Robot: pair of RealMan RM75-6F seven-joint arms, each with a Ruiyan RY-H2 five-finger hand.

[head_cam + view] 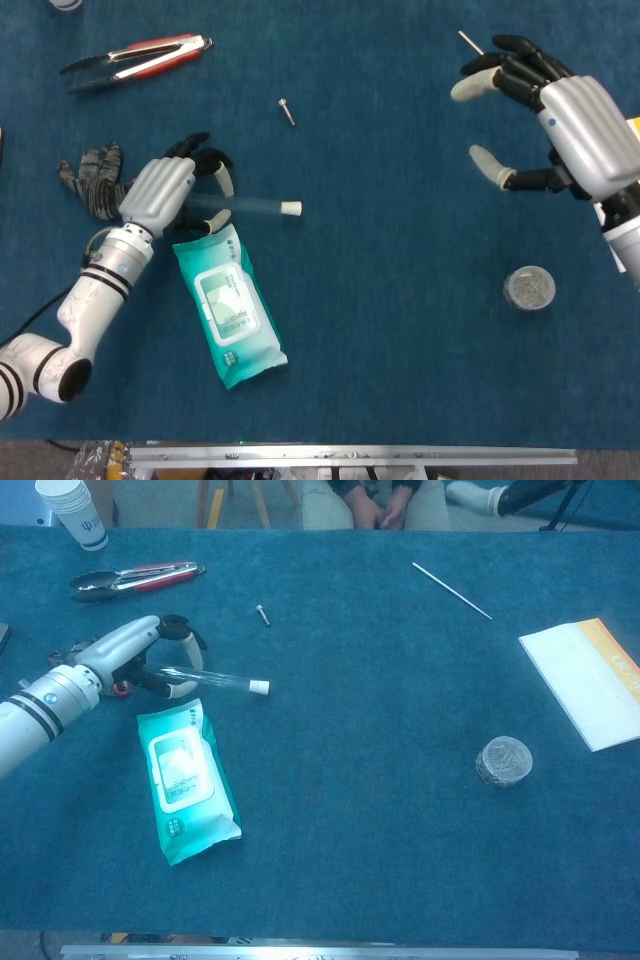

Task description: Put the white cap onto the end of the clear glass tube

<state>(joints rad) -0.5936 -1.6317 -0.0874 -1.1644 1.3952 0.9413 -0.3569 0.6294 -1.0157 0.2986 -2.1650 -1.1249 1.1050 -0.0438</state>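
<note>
**Cap On, Tube Down Low at the Table**

Blue felt covered the whole table (400, 330), and down at its left side sat the clear glass tube (245, 205), lying level with the white cap (291, 209) already seated on its free end, pointing toward the middle. The left hand (165, 190) had its fingers (222, 178) curled around the tube's other end, holding it low, at or just above the cloth; from these views I could not tell whether it actually touched. My read was that the capping was done and the low hold was for setting the piece down.

Just beside the tube lay the teal wipes packet (228, 312), flat, its flap closed, contents unseen. Behind the left hand was a grey glove (92, 180), and beyond that red-handled tongs (135, 57) with a small screw (287, 110) near them.

Far across, the right hand (560, 130) was raised well apart from everything, fingers spread and gripping nothing, seemingly out of the way now its cap was delivered. Near it were a thin metal rod (452, 590), a notebook (585, 680), and a small round tin (529, 288), lid on. A stack of paper cups (72, 510) stood at the far corner; its inside was hidden.
</note>
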